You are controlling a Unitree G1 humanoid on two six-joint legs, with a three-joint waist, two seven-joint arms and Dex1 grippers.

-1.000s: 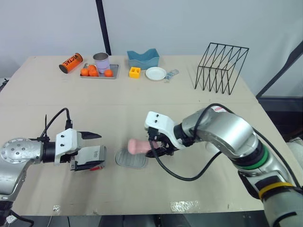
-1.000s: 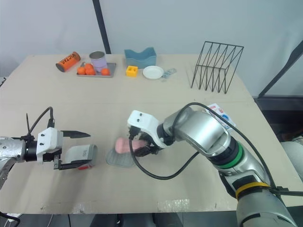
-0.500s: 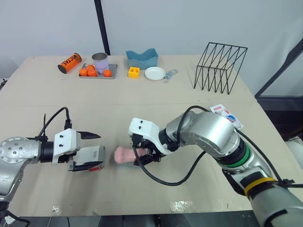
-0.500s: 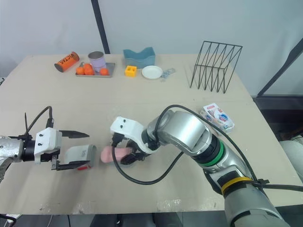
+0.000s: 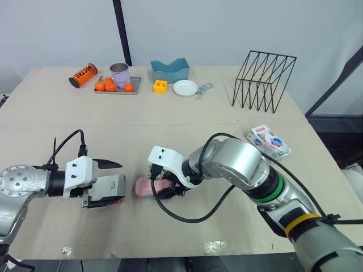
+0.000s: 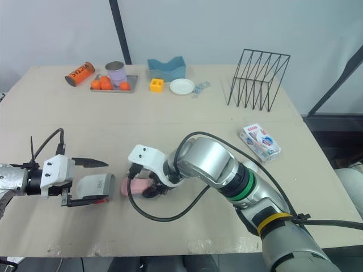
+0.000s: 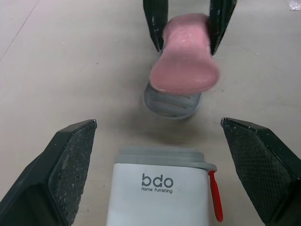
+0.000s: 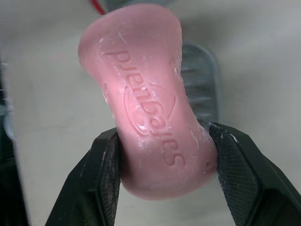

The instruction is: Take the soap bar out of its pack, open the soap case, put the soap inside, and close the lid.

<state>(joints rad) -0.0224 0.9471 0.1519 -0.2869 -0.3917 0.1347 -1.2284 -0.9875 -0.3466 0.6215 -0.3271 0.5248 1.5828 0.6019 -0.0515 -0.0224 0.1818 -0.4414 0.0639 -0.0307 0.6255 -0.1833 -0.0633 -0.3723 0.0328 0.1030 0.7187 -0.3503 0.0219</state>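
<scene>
Soap bar (image 8: pixel 146 94): pink, pinched in at the middle, brand lettering pressed into its face; held just above a grey ribbed tray (image 7: pixel 172 100) on the worktop (image 5: pixel 227 113).
Right gripper (image 5: pixel 160 188): jaws clenched on one end of the soap bar.
Left gripper (image 7: pixel 157 127): jaws spread wide on either side of the soap case, not touching it.
Soap case (image 7: pixel 162 188): white, grey rim, red latch, "bdo" printed; its rim end faces the tray, just beside it.
Soap pack (image 5: pixel 270 140): blue and white, near the worktop's right edge, well apart.
</scene>
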